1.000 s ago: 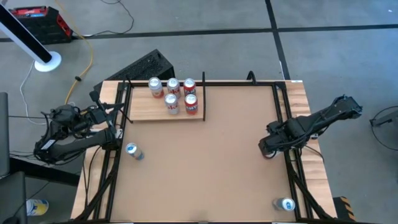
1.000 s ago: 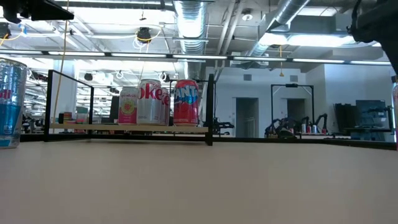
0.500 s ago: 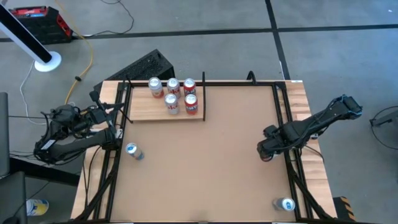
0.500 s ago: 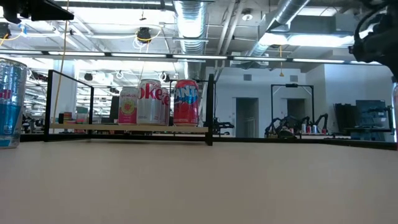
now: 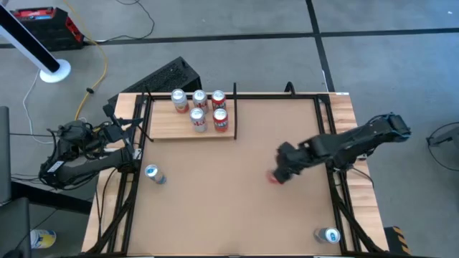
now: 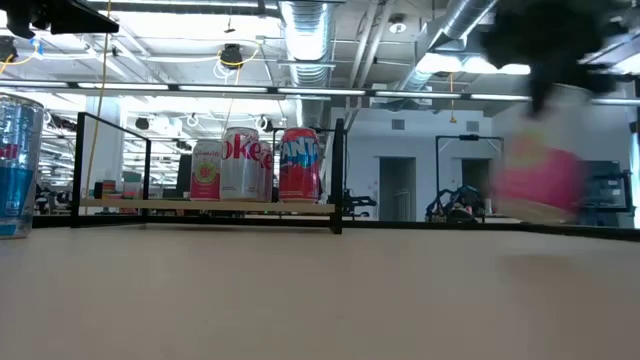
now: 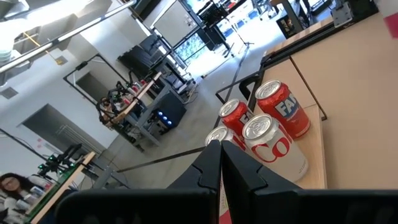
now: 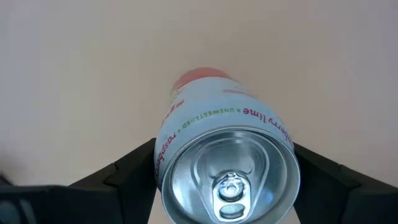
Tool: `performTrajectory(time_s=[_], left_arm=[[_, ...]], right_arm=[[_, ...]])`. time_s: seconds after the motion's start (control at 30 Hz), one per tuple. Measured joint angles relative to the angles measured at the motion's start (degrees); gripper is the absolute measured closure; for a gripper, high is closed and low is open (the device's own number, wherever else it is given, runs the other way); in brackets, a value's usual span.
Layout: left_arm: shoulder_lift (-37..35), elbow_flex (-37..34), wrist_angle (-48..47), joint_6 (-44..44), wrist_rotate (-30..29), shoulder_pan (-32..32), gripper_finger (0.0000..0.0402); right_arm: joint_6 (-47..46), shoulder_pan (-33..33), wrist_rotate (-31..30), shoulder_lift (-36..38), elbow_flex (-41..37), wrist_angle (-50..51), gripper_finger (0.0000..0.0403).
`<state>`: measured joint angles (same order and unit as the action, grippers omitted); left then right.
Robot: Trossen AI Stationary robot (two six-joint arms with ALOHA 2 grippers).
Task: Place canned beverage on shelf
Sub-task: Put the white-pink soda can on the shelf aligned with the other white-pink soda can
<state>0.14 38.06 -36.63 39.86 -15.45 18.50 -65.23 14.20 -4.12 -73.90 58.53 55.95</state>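
Right wrist view: my right gripper point(image 8: 227, 171) clamps a raspberry-lime can point(image 8: 227, 155) above the tabletop point(image 8: 81, 68); my left gripper's point(image 7: 221, 168) fingers are closed

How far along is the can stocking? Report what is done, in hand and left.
Done: five cans already stand on the shelf.
In hand: the right hand grips a pink raspberry lime can and carries it over the open tabletop, not yet at the shelf.
Left: a blue can near the left edge and another can at the near right corner. The left hand waits beside the shelf.
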Motion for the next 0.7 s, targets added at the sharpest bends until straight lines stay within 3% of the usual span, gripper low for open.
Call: performTrajectory(time_s=[0.13,0.3,0.47,0.63,0.7], left_arm=[[0.0,0.0,0.1,0.0,0.0,0.0,0.0402],[0.0,0.0,0.1,0.0,-0.3,0.0,0.0402],[0.0,0.0,0.1,0.0,-0.3,0.0,0.0402],[0.0,0.0,-0.2,0.0,-0.3,0.0,0.0402],[0.0,0.0,-0.5,0.0,-0.3,0.0,0.0402]], right_arm=[[13.8,-5.0,-0.4,-9.2,10.6,-2.2,0.0089],[31.8,-9.4,-0.2,-24.5,30.3,-2.4,0.0089],[47.2,-11.9,0.8,-40.8,53.0,1.6,0.0089],[57.1,-13.5,1.7,-55.3,75.3,13.1,0.0089],[58.9,-14.0,2.7,-57.2,75.1,12.5,0.0089]])
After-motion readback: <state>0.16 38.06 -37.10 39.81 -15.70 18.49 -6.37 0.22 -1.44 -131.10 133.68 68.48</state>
